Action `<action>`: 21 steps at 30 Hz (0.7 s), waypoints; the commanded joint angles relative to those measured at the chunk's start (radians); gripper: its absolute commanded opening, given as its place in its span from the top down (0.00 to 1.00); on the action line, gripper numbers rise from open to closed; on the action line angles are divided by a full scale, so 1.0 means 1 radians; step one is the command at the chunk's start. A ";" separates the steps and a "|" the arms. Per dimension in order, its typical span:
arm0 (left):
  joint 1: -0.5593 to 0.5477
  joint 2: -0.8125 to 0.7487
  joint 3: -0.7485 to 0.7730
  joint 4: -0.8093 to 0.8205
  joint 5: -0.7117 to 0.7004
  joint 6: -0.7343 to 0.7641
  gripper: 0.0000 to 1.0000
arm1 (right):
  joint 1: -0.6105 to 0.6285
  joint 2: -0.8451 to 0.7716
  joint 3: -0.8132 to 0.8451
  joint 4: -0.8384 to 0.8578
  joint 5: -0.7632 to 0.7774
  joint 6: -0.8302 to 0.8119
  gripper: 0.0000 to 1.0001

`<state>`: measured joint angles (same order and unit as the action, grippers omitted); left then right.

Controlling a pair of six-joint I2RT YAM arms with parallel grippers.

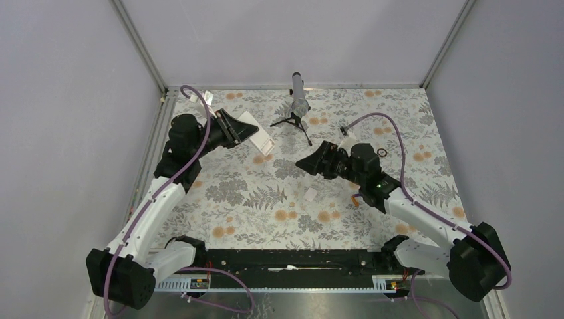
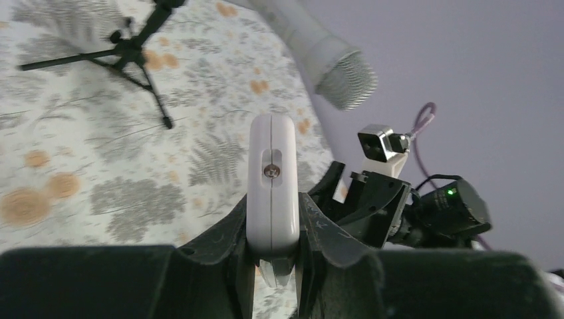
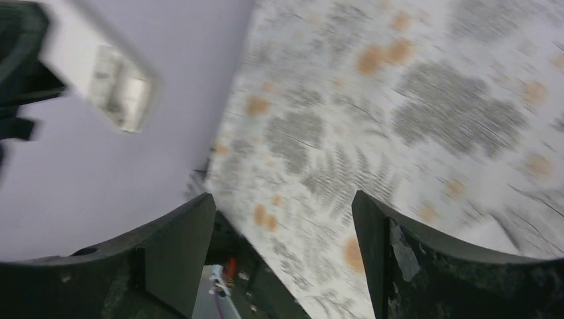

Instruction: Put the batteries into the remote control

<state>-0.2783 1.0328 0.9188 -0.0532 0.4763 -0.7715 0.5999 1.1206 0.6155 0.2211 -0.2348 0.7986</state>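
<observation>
Floral table (image 1: 266, 199) | left jaws clamp remote control (image 2: 272, 179), left of centre | right jaws apart

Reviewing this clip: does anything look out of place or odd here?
Only minor: a small white cover lies loose mid-table, apart from the remote control, which the left gripper clamps edge-on. The right gripper is open and empty, its view motion-blurred. Nothing looks spilled or damaged.
</observation>
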 commanded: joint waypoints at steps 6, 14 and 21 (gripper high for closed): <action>-0.010 -0.011 -0.091 0.419 0.226 -0.281 1.00 | 0.015 0.047 0.080 0.572 -0.287 0.214 0.15; -0.033 -0.048 -0.127 0.476 0.294 -0.299 1.00 | 0.056 0.150 0.141 0.744 -0.413 0.238 0.22; -0.033 -0.048 -0.132 0.557 0.345 -0.348 0.99 | 0.063 0.194 0.170 0.745 -0.432 0.257 0.51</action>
<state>-0.3092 1.0073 0.7895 0.3698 0.7605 -1.0851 0.6510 1.3106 0.7368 0.8803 -0.6235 1.0370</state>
